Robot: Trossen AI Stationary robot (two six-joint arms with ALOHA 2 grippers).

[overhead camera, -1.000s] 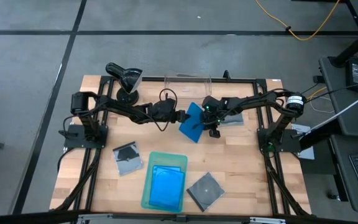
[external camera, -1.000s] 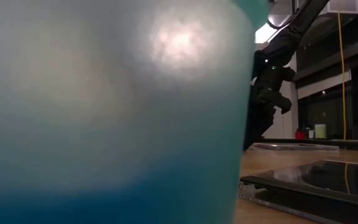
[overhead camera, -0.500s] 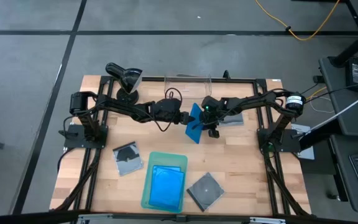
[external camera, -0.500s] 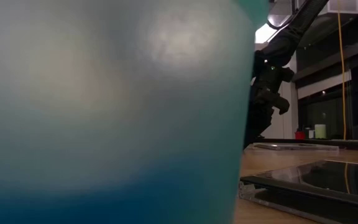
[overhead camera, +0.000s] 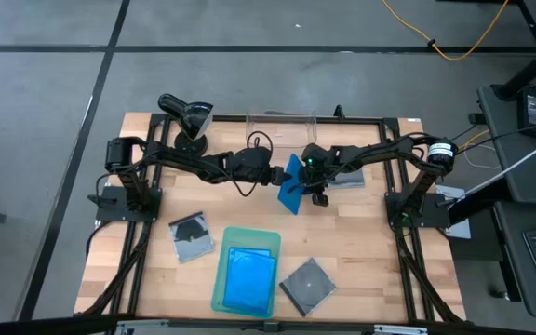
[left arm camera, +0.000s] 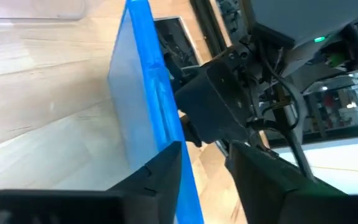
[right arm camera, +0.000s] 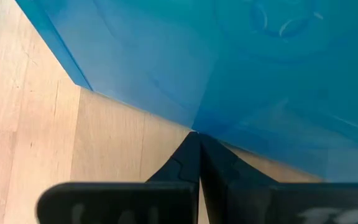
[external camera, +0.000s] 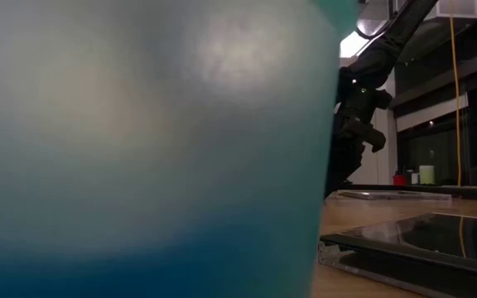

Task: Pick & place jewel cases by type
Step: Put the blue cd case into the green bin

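Left gripper (overhead camera: 275,174) has reached the blue case (overhead camera: 291,186) propped against the shut right gripper; tray (overhead camera: 220,284) holds another.

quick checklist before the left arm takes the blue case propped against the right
1. Right tool shut, bracing the blue case: ok.
2. Left tool astride the case's edge: ok.
3. Left tool clamped firmly on it: not yet.
4. Case standing tilted on the table: ok.
5. Green tray already holds a blue case, with room on top: ok.
6. Grey cases lie off the path to the tray: ok.
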